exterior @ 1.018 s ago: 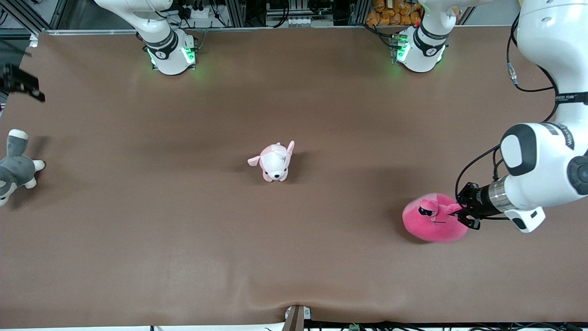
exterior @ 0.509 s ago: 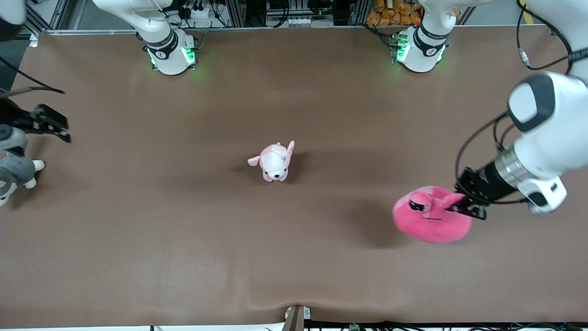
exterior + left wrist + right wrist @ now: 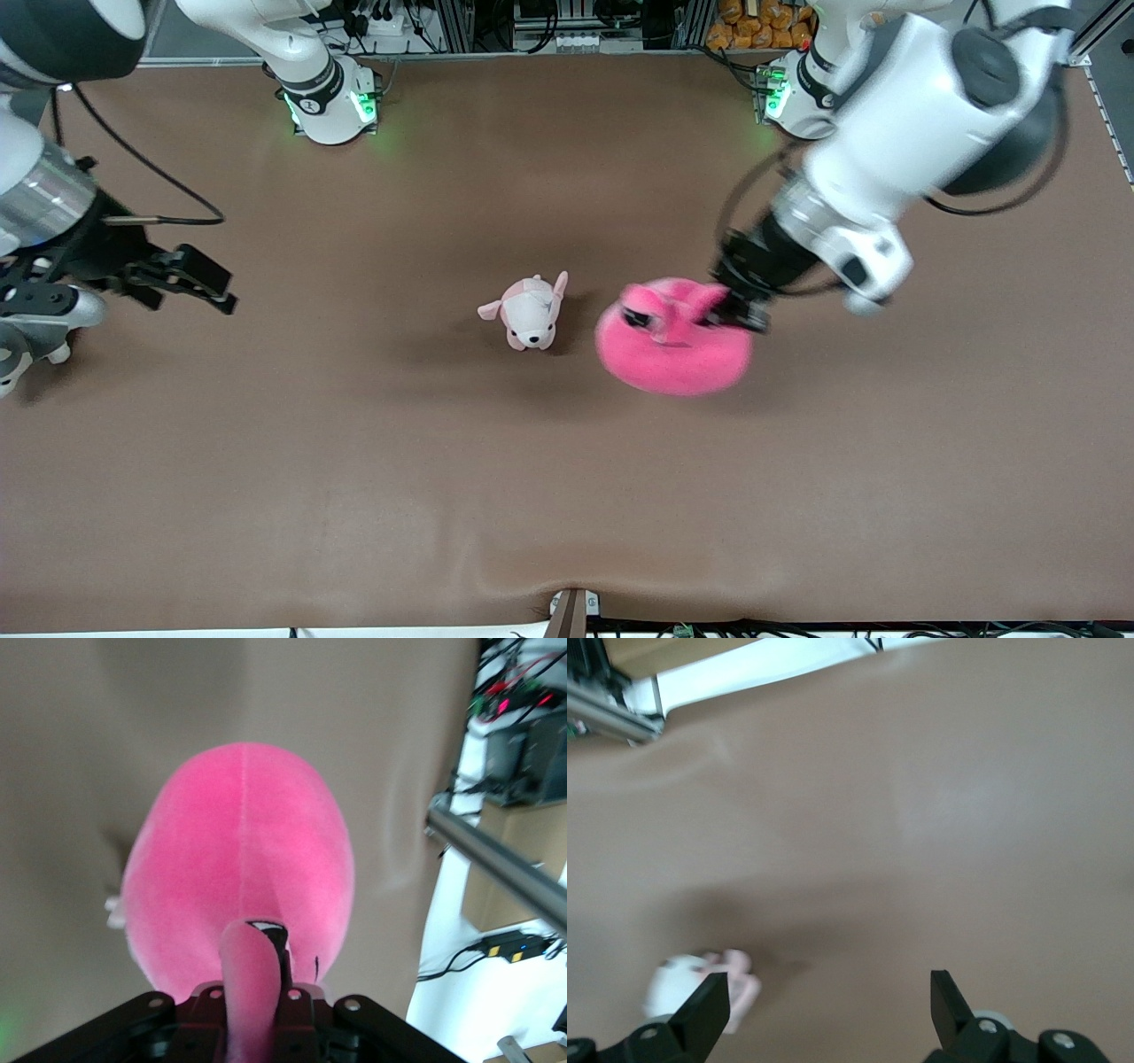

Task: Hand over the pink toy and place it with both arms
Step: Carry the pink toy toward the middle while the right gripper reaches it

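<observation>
Front view, as I read it from my remote station: the left gripper (image 3: 742, 306) hangs in the air over the middle of the brown table (image 3: 354, 461), its black fingers clamped on a floppy ear-like flap of the hot-pink, round, cushion-like plush toy (image 3: 673, 341). I see the toy lifted clear of the cloth and dangling just beside the small pale pink-and-white puppy plush (image 3: 529, 310), toward the left arm's end of the table from it; its shadow falls on the cloth beneath. The right gripper (image 3: 190, 279) is held in the air over the right arm's end of the table, fingers spread wide with nothing between them. Partly hidden under that arm lies a grey-and-white plush animal (image 3: 16, 354) at the table's edge.

Left wrist view: I see the pink flap pinched between the closed fingers (image 3: 285, 967), the toy's (image 3: 239, 868) round body hanging below them over the bare cloth.

Right wrist view: I see both black fingertips (image 3: 946, 997) standing well apart, the puppy plush (image 3: 700, 988) lying on the cloth below.
</observation>
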`<state>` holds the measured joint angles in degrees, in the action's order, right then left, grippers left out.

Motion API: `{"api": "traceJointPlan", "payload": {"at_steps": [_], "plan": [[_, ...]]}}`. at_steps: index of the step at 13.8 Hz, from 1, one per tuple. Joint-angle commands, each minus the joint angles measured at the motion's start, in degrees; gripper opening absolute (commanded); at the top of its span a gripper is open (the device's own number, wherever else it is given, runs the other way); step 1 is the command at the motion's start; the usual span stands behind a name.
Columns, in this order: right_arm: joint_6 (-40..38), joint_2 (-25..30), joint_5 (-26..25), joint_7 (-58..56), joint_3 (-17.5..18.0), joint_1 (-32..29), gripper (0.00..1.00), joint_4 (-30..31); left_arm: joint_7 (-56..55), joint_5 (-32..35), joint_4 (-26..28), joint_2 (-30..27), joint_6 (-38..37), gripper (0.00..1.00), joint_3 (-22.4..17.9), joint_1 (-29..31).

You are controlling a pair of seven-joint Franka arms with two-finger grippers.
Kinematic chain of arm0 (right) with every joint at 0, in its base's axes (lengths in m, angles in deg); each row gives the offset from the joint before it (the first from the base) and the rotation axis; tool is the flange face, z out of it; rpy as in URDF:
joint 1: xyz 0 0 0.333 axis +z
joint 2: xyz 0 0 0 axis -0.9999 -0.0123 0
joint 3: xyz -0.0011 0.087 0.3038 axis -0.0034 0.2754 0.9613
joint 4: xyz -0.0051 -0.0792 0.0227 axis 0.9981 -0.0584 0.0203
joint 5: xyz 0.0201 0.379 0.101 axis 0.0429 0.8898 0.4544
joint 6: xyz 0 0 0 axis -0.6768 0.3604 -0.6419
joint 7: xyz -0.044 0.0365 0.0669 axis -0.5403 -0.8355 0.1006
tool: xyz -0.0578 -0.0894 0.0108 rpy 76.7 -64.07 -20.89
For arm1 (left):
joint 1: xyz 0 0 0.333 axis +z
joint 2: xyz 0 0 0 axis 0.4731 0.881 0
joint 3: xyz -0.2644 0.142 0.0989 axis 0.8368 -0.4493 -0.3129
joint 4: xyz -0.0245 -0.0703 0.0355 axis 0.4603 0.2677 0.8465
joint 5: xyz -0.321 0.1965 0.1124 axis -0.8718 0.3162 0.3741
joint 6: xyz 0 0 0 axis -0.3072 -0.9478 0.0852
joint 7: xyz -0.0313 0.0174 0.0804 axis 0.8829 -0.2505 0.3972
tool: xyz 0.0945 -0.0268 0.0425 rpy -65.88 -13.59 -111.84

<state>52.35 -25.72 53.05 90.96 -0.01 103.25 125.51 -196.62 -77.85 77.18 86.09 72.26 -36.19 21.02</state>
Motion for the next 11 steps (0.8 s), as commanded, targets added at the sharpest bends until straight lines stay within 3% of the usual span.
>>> {"api": "traceJointPlan", "payload": {"at_steps": [1, 2, 4, 7, 11], "plan": [[-1.0, -0.6, 7.4, 21.7, -0.5, 1.4, 1.00, -1.6, -10.9, 5.5, -5.2, 3.1, -1.0, 0.00, 0.1, -6.7], [-1.1, -0.6, 10.5, 31.7, -0.5, 2.0, 1.00, -1.6, -13.6, 6.9, -7.3, 4.5, -0.8, 0.00, -0.2, -9.2], [-1.7, -0.6, 11.9, 47.0, -0.4, 2.2, 1.00, -1.6, -16.4, 8.1, -10.9, 6.8, -0.6, 0.00, -0.9, -13.4], [-4.5, -0.6, 13.2, 58.2, -0.4, 4.4, 1.00, -1.6, -17.0, 9.2, -13.6, 10.1, 1.0, 0.00, -2.9, -18.9], [-4.0, -1.2, 13.5, 77.2, -0.5, 10.4, 1.00, -1.2, -20.2, 9.1, -13.6, 11.0, 4.3, 0.00, -16.3, -32.9]]}}
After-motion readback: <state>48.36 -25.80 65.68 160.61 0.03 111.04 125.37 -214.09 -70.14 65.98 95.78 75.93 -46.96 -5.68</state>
